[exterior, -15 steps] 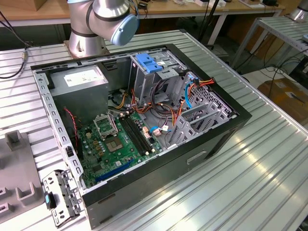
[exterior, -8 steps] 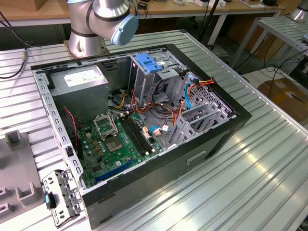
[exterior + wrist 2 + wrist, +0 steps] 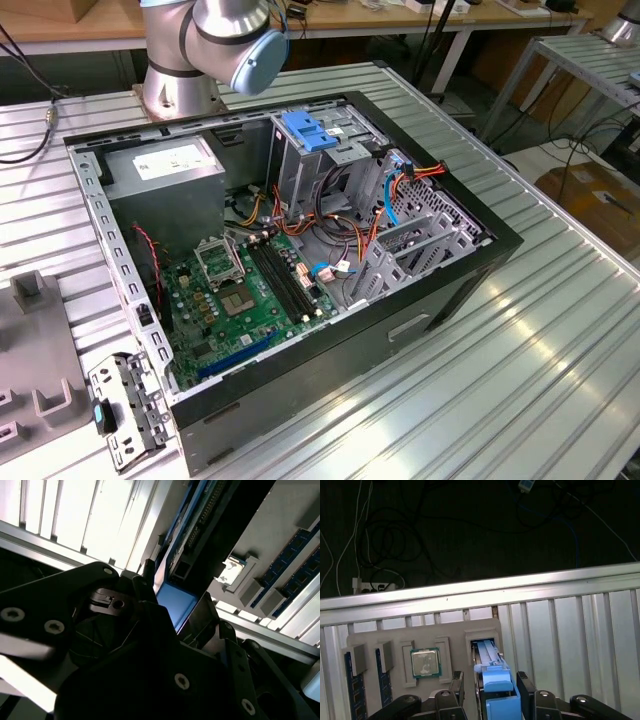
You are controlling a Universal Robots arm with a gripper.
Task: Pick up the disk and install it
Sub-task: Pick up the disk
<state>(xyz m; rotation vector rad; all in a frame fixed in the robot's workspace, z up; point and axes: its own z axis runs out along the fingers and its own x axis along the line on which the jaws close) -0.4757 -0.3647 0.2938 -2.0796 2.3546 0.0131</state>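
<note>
The disk [image 3: 497,687] stands on edge in a slot of a grey holder tray [image 3: 395,635], its blue plastic rail facing the first wrist camera. My gripper [image 3: 492,692] straddles it, one black finger at each side, and reads as part open. In the second wrist view the disk's blue face [image 3: 176,600] fills the gap of the gripper [image 3: 175,607]. The open computer case [image 3: 430,300] lies on the table in the exterior view, with its metal drive cage [image 3: 310,135] topped in blue.
The tray also holds a processor chip [image 3: 425,662] and memory sticks [image 3: 352,690]. The same tray [image 3: 40,340] sits at the exterior view's left edge. The arm's base [image 3: 215,40] stands behind the case. Beyond the table's rail [image 3: 480,592], cables hang in the dark.
</note>
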